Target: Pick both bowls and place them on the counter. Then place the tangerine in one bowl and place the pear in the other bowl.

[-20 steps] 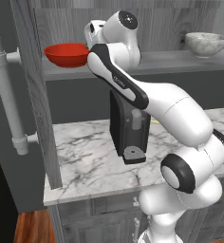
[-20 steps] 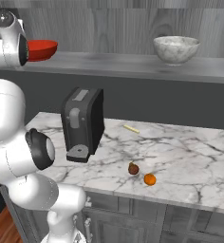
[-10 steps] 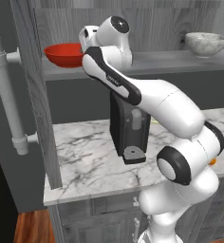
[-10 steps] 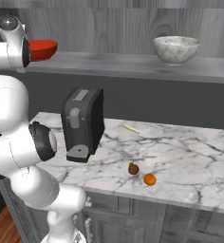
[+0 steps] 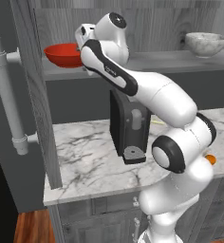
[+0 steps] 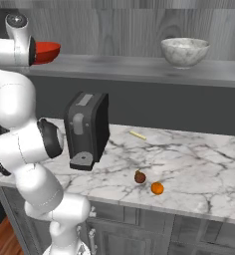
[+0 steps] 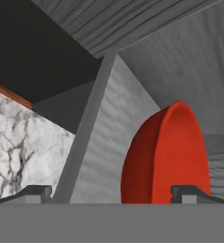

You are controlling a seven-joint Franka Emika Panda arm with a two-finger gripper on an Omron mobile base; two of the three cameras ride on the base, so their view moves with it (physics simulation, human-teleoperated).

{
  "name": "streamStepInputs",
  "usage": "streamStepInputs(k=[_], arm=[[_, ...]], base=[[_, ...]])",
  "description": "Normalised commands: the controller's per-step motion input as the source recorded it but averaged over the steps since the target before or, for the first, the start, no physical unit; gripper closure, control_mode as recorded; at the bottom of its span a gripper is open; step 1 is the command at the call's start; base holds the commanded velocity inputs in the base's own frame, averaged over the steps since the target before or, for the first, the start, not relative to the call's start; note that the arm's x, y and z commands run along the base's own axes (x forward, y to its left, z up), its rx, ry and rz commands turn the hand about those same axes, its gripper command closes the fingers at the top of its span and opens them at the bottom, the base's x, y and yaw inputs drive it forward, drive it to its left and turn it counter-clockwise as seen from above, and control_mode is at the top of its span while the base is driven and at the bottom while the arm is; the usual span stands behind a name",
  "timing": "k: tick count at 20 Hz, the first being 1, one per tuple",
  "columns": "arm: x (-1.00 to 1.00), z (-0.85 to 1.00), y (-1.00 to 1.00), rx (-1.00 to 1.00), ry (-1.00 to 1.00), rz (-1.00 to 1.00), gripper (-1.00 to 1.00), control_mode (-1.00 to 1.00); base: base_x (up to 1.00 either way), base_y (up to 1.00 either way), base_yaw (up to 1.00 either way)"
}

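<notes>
Red bowl (image 5: 61, 54) and marbled bowl (image 6: 184, 51) on shelf (image 6: 139, 69), insides hidden; gripper (image 7: 111, 192) wide open at red bowl, holding nothing.

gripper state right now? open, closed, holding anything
gripper: open, jaws spread wide, holding nothing; the red bowl sits just ahead on the shelf, one fingertip in front of it.

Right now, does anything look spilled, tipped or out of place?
Nothing stands out. The red bowl and marbled bowl sit upright on the shelf; the pear and tangerine rest apart on the counter.
</notes>
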Motion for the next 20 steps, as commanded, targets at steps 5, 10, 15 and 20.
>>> streamStepInputs(k=[5,10,15,20], arm=[[0.24,0.00,0.21,-0.02,0.04,0.04,-1.00,-1.00],[0.21,0.00,0.08,0.00,0.00,0.01,-1.00,-1.00],[0.18,0.00,0.00,0.00,0.02,0.01,-1.00,-1.00],[0.08,-0.01,0.00,-0.01,0.05,0.00,-1.00,-1.00]], base=[[0.00,0.00,0.00],[0.00,0.00,0.00],[0.00,0.00,0.00],[0.00,0.00,0.00]])
